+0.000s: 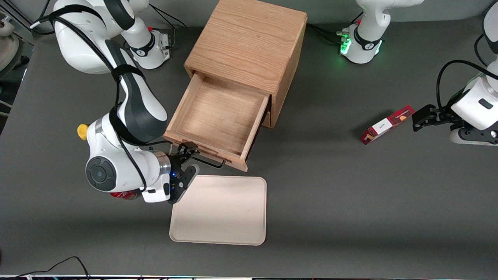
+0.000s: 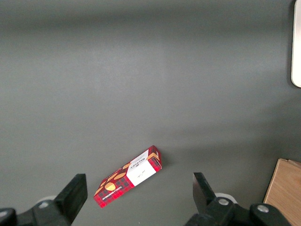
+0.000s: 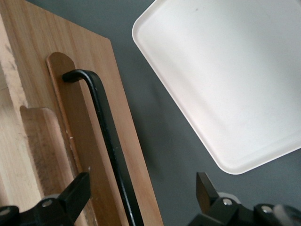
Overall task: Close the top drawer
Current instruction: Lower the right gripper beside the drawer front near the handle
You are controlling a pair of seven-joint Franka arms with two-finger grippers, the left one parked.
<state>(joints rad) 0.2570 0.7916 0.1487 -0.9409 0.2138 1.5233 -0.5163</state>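
Note:
The top drawer (image 1: 220, 116) of the wooden cabinet (image 1: 249, 42) is pulled far out, and its tray is empty. Its black wire handle (image 1: 212, 163) is on the front panel, facing the front camera. My right gripper (image 1: 191, 158) is open at the working-arm end of that handle. One finger is over the drawer front and the other is out over the table. In the right wrist view the handle (image 3: 101, 122) runs along the drawer front (image 3: 127, 141) and passes between the fingers of the gripper (image 3: 141, 188), untouched by either.
A cream tray (image 1: 220, 210) lies on the table just nearer the front camera than the drawer front, and it shows in the right wrist view (image 3: 225, 80). A red box (image 1: 387, 124) lies toward the parked arm's end. A red can (image 1: 122, 195) sits under my arm.

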